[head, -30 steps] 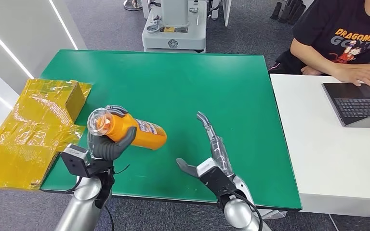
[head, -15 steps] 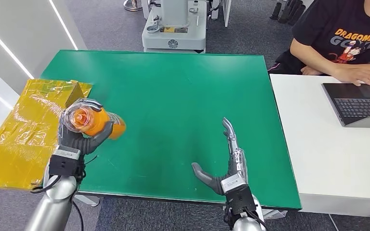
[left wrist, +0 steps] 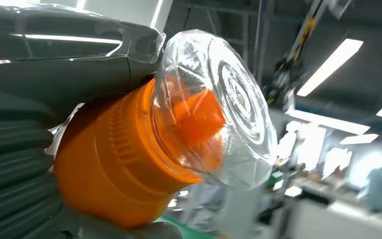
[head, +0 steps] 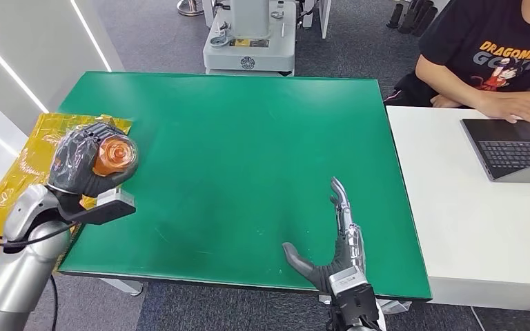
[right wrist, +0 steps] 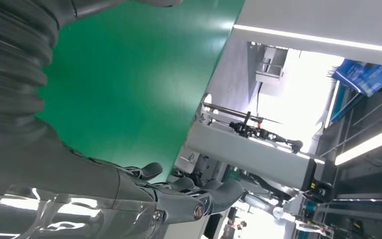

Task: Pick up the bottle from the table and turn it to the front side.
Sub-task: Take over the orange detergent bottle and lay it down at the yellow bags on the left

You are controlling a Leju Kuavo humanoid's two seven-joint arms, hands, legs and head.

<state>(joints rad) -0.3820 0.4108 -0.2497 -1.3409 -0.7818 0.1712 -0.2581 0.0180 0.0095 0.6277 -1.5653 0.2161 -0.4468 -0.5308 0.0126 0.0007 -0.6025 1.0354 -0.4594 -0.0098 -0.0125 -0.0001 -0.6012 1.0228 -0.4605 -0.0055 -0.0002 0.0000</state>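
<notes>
Above the green table (head: 248,138), left hand (head: 83,165) grips the orange bottle (head: 114,155), seemingly cap-first; right hand (head: 335,241) spread.

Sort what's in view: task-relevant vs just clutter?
Job:
- orange bottle, clear-capped, held off the table in the left hand
- right hand, empty, fingers spread
- green table

Lying about:
- yellow wrapped box
- laptop
- white table
- seated person
- grey machine
</notes>
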